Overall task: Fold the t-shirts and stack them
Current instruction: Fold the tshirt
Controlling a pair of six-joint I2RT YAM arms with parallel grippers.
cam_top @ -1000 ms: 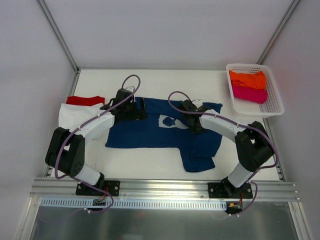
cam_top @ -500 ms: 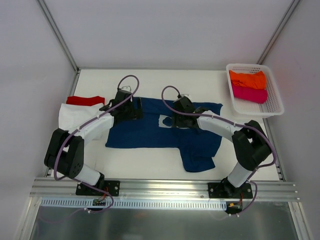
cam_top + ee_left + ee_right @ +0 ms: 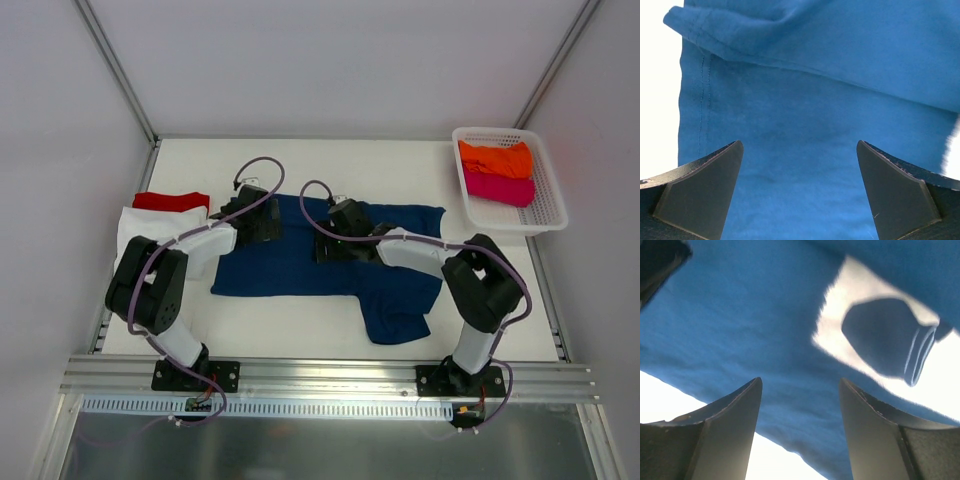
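A white bench [image 3: 400,165] between pale walls carries the navy t-shirt [image 3: 290,275], soft matte cotton spread flat, with its near right corner rumpled. The right claw [image 3: 330,247] has slid left over the white chest print [image 3: 835,335] and spread its jaws, empty, apparently releasing the cloth. The left claw [image 3: 262,225] hangs wide apart over the shirt's left edge. More folding likely remains.

Right gripper [image 3: 330,243] has slid left across the navy t-shirt [image 3: 290,272], fingers [image 3: 725,435] parting; left arm [image 3: 190,245] tucked in
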